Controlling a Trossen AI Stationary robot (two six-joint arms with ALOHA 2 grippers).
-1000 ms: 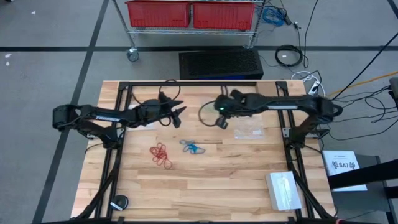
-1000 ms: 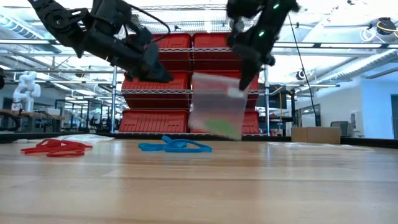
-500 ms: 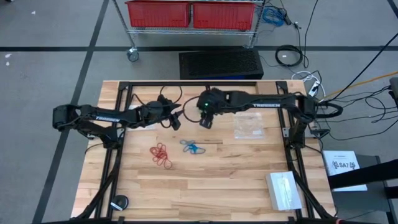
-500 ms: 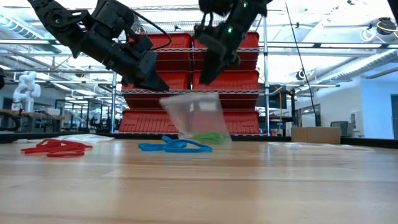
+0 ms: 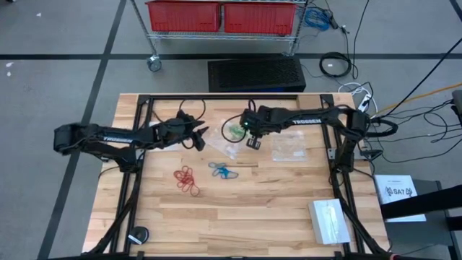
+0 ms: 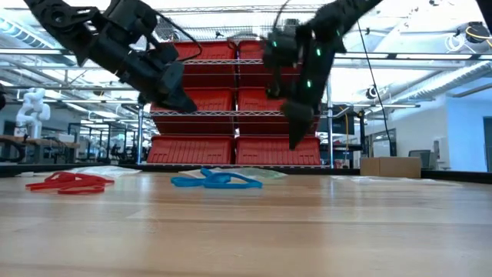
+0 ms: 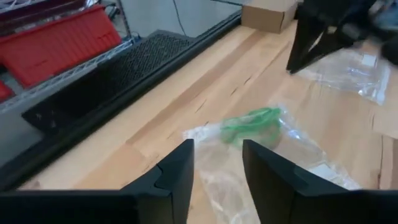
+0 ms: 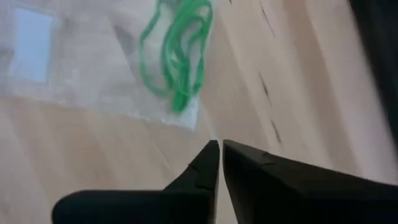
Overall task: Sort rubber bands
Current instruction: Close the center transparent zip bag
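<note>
Red bins on a wire shelf (image 6: 231, 100) are seen beyond the pale wooden bench (image 5: 238, 209), and grey floor lies around it; the green rubber bands (image 5: 234, 131) lie inside a clear bag (image 5: 232, 144) on the far middle of the bench; the red rubber bands (image 5: 186, 179) and the blue rubber bands (image 5: 222, 172) are spread nearer the front, close together but apart; the left pincer (image 5: 201, 137) is held above the bench just left of the bag, its fingers (image 7: 177, 174) apart and empty; the right pincer (image 5: 253, 142) is held above the bag's right edge, its fingers (image 8: 208, 163) drawn together on nothing; a second clear bag (image 5: 289, 150) lies flat further right.
</note>
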